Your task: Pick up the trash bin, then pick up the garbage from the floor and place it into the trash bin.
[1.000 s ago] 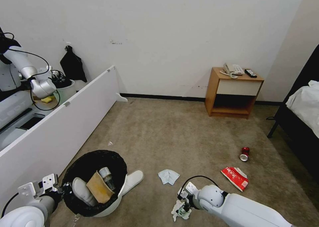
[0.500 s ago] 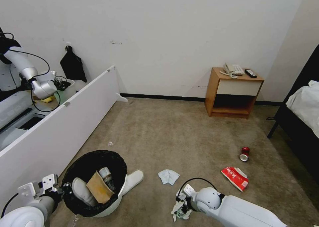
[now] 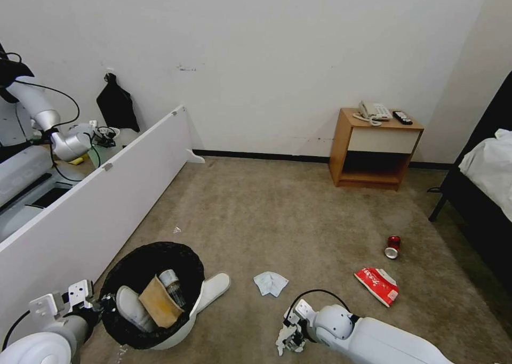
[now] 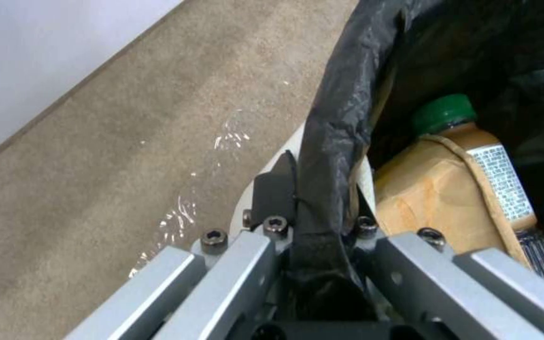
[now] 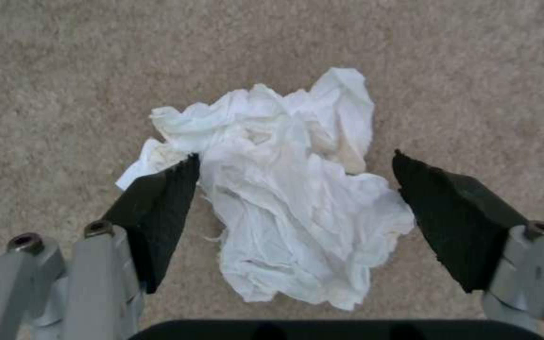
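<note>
The trash bin (image 3: 176,336), white with a black bag over its rim, stands on the carpet at near left. My left gripper (image 3: 104,303) is shut on its rim; in the left wrist view the jaws pinch the bag's rim (image 4: 326,156). Inside lie a white slipper (image 3: 130,306), a brown cardboard scrap (image 3: 158,301) and a green-capped bottle (image 4: 443,113). My right gripper (image 5: 295,159) is open, its fingers on either side of a crumpled white tissue (image 5: 284,198) on the floor. The same gripper (image 3: 290,338) hangs low at near centre. Other garbage lies loose: a slipper (image 3: 214,286), a folded tissue (image 3: 270,283), a red packet (image 3: 377,285) and a red can (image 3: 393,247).
A long white panel (image 3: 96,199) runs along the left, with another robot's arm (image 3: 53,132) behind it. A wooden nightstand (image 3: 376,148) stands at the far wall and a bed (image 3: 488,172) at the right. A clear plastic scrap (image 4: 222,141) lies beside the bin.
My right gripper has sunk a little lower over the crumpled tissue. The other robot's arm behind the panel has shifted. My left gripper and the bin have stayed put.
</note>
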Motion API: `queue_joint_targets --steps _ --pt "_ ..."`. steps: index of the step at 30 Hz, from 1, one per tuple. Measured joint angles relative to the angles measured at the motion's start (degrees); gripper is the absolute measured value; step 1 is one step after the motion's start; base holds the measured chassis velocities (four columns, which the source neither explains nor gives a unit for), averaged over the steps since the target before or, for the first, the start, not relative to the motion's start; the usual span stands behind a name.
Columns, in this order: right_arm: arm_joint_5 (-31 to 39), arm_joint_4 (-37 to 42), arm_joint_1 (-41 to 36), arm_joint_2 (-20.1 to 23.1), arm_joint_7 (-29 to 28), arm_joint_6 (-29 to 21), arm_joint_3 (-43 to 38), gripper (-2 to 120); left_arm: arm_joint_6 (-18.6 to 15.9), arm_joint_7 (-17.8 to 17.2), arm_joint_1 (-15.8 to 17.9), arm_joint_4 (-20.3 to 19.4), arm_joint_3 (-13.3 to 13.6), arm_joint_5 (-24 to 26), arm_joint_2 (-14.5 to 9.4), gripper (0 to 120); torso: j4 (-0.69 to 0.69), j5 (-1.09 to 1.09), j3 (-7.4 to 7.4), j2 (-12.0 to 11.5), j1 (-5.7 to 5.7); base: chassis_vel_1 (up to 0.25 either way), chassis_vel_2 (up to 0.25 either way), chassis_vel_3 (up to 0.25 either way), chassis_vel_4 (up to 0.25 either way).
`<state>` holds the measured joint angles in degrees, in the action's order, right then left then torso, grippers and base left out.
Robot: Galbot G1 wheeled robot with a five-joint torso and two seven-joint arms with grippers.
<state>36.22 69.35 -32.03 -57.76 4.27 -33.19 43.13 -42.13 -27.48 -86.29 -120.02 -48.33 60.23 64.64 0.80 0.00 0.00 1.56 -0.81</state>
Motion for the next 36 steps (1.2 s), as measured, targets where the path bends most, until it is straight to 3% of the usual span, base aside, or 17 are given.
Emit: queue_joint_targets --steps 12,18,22,29,36 --pt "0.16 -1.29 -0.43 -0.76 -0.2 1.08 0.34 64 0.0 0.03 0.09 0.24 0.14 -0.09 0.03 1 0.0 0.01 0.0 0.0 0.0 0.0 0.0 0.0 0.0" --pt "0.48 -0.03 -0.52 0.16 -1.0 1.08 0.23 38 0.0 0.02 0.36 0.26 0.36 -0.18 0.12 1 0.0 0.01 0.0 0.0 0.0 0.0 0.0 0.0 0.0" --pt "0.5 0.0 -0.55 0.26 -1.04 1.13 0.14 30 0.0 0.01 0.35 0.26 0.37 -0.21 0.15 1 0.0 0.0 0.0 0.0 0.0 0.0 0.0 0.0 0.0" --pt "1.11 1.75 -0.65 1.13 -1.54 1.17 -0.01 2 0.0 -0.03 0.27 0.36 0.37 -0.33 0.15 1 0.0 0.0 0.0 0.0 0.0 0.0 0.0 0.0 0.0" --pt "1.81 2.59 -0.68 1.89 -1.88 1.47 -0.36 0 0.0 -0.07 0.5 0.59 0.49 -0.44 0.19 1 0.0 0.0 0.0 -0.01 0.0 0.0 0.0 0.0 0.0"
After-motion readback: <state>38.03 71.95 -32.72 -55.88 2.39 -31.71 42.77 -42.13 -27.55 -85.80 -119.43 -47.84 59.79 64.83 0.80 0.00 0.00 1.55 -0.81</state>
